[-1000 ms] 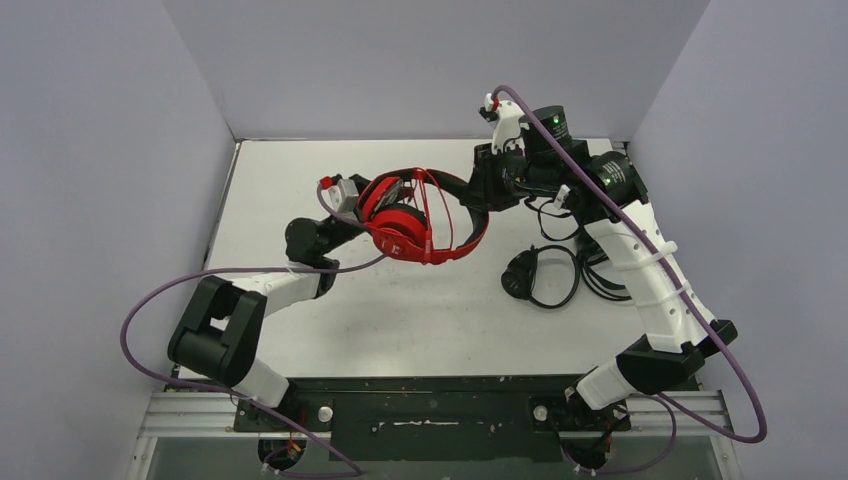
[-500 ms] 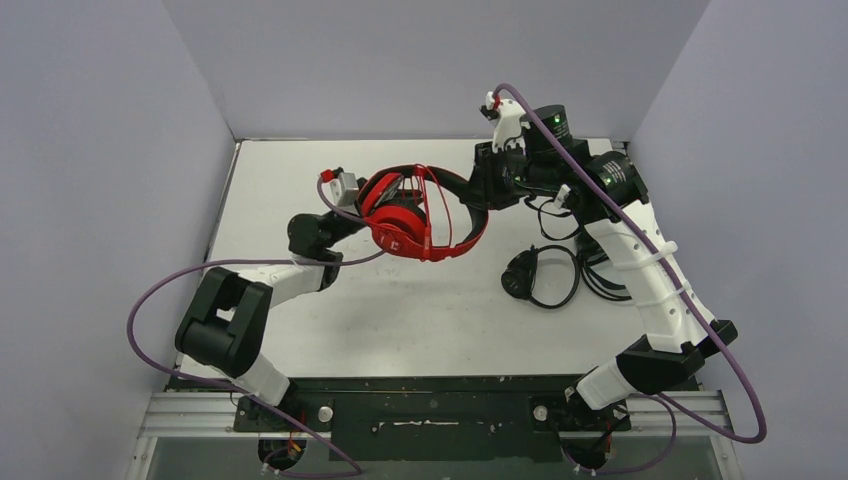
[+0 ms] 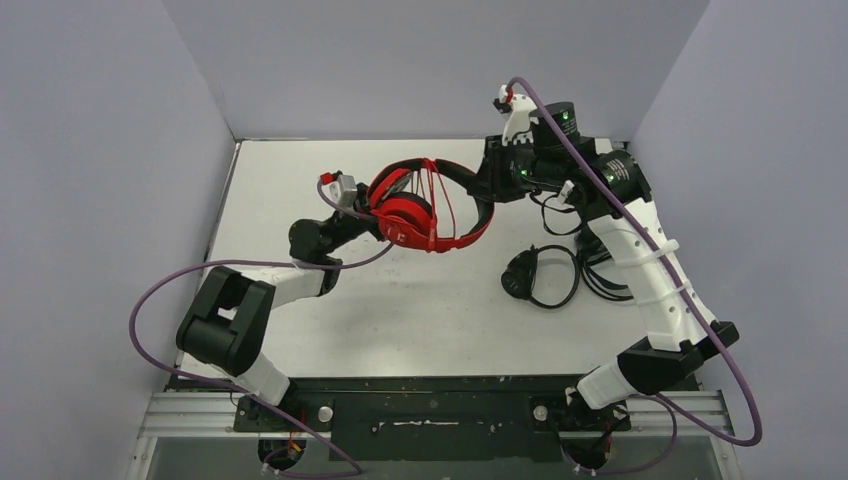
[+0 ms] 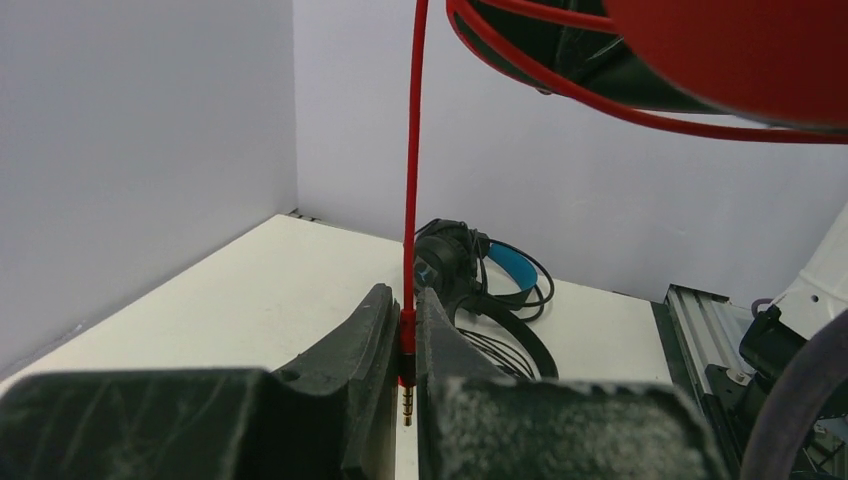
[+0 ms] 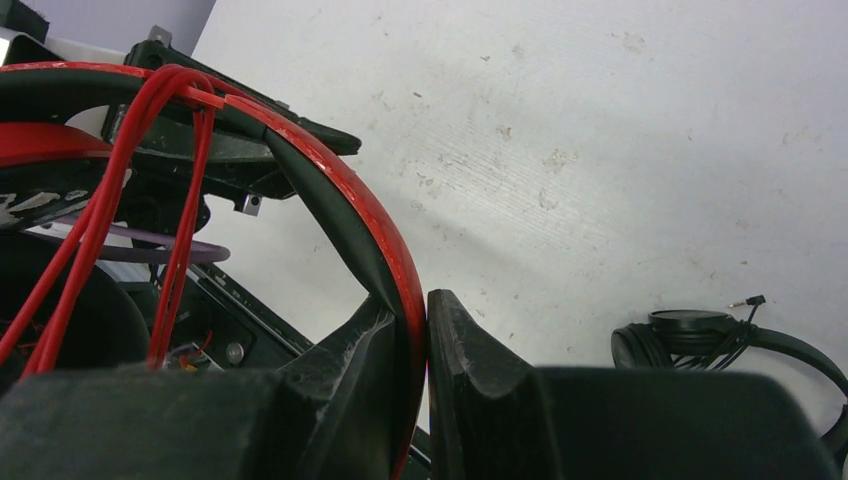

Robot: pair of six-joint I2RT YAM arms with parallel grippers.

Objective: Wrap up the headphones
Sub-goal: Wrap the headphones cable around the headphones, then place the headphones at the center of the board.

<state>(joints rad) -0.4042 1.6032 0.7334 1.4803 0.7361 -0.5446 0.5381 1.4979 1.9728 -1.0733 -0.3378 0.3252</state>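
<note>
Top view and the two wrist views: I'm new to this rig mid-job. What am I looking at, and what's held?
Two robot arms, left and right, are bolted at the table's near edge. The top view looks down from behind them; each wrist view looks along one hand. The right hand is shut on the red headphones' band, holding them above the table. The left hand is shut on their red cord just above the plug; cord loops cross the band. Other, black headphones lie on the table by the right arm; one shows a blue band.
</note>
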